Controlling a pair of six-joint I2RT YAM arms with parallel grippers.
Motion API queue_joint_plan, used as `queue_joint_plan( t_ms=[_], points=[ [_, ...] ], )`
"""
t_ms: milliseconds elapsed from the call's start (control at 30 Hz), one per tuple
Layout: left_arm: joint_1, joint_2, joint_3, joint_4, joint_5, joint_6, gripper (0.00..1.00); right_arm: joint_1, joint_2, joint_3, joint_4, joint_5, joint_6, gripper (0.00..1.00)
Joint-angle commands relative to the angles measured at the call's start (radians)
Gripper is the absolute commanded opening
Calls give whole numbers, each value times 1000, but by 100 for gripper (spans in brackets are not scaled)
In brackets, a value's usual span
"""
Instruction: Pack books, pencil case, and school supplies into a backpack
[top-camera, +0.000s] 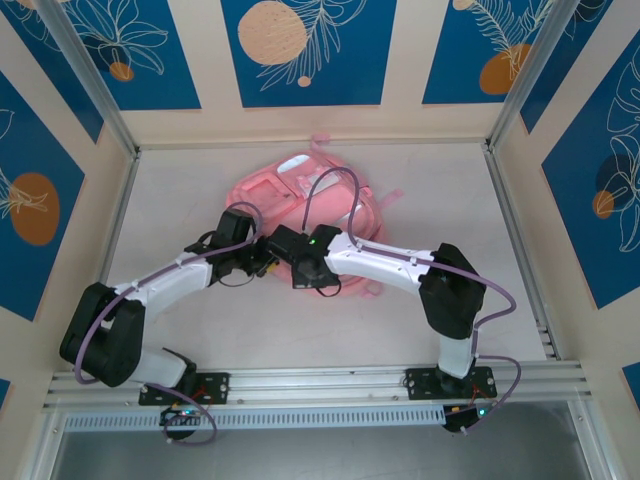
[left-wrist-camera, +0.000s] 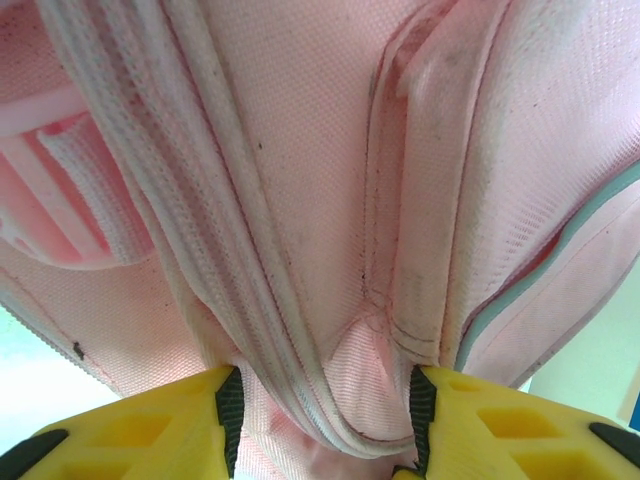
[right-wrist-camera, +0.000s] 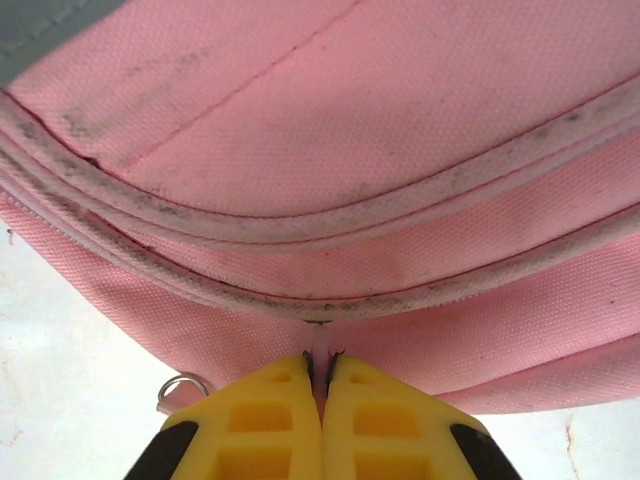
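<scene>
Pale table (top-camera: 420, 200), boxed in by beige walls with blue floral panels (top-camera: 310, 50), is carrying the pink backpack (top-camera: 300, 195) just above the centre of the top view, with both arms reaching in to its near edge. Packing is judged to be late or at the closing stage: the table around the bag is lying bare of loose supplies, but whether the books and the pencil case are sitting inside cannot be told, since the bag's mouth is hidden under the wrists. The overhead camera is giving the layout alone. The left wrist view is adding detail: the left gripper (left-wrist-camera: 320, 420) is holding its jaws half spread around a thick fold of backpack (left-wrist-camera: 300, 150) fabric and white webbing, pads touching it on both sides, a pale zip stripe (left-wrist-camera: 560, 250) running from the upper left down to between the jaws. The right wrist view is showing the right gripper (right-wrist-camera: 322, 375) with jaws pressed together, pinching a thin pink tab (right-wrist-camera: 320, 345) under the backpack (right-wrist-camera: 350, 100) seam, a small metal ring (right-wrist-camera: 180, 388) lying at the lower left.
</scene>
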Motion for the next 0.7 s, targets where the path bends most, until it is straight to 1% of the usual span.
queue_joint_plan(
  t_ms=[0,100,167,233,333,400,567,667],
  points=[
    [-4,-46,-22,-27,-48,4,51,8,-83,-21,40,69,-86,0],
    [-4,-85,-32,-67,-96,11,54,12,-151,-59,109,54,-170,0],
    [-5,-104,-41,-69,-109,7,54,12,-184,-75,147,29,-217,0],
    [-5,-117,-54,-37,-98,-2,54,12,-204,-83,185,-10,-252,0],
    [-7,-111,-61,29,-65,-24,49,12,-217,-86,227,-77,-285,0],
    [-10,-98,-67,79,-39,-42,48,13,-223,-92,270,-124,-303,0],
    [-9,-68,-68,131,-26,-69,45,14,-225,-95,311,-169,-313,0],
    [-10,-62,-60,127,-44,-69,32,13,-225,-102,292,-139,-307,0]
  ],
)
